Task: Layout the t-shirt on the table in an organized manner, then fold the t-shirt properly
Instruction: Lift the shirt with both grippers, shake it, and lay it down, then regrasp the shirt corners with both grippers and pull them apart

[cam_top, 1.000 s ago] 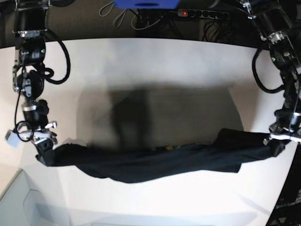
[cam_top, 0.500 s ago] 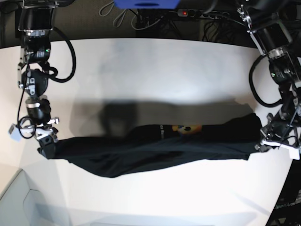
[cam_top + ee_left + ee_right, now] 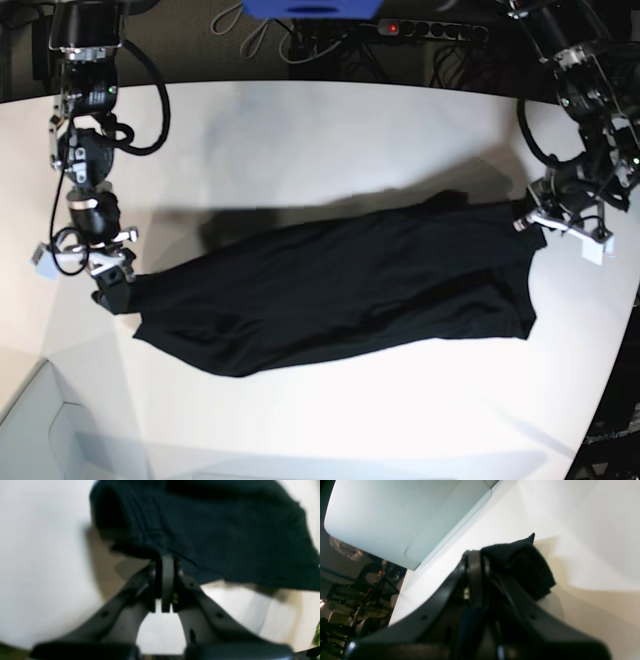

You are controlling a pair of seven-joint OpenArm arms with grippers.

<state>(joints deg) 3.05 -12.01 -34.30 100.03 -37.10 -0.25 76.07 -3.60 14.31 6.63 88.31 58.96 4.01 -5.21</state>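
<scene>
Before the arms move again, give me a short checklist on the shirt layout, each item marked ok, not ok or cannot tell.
1. Left gripper shut on the t-shirt: ok, fabric pinched at the jaws in the left wrist view.
2. Right gripper shut on the t-shirt: ok, cloth bunched at its jaws.
3. Shirt stretched out between both grippers: ok.
4. Shirt lying flat on the table: cannot tell, since shadow shows under its far edge.
5. Fabric smooth: not ok, because long creases run across it.
6. Shirt fully on the table: ok.
</scene>
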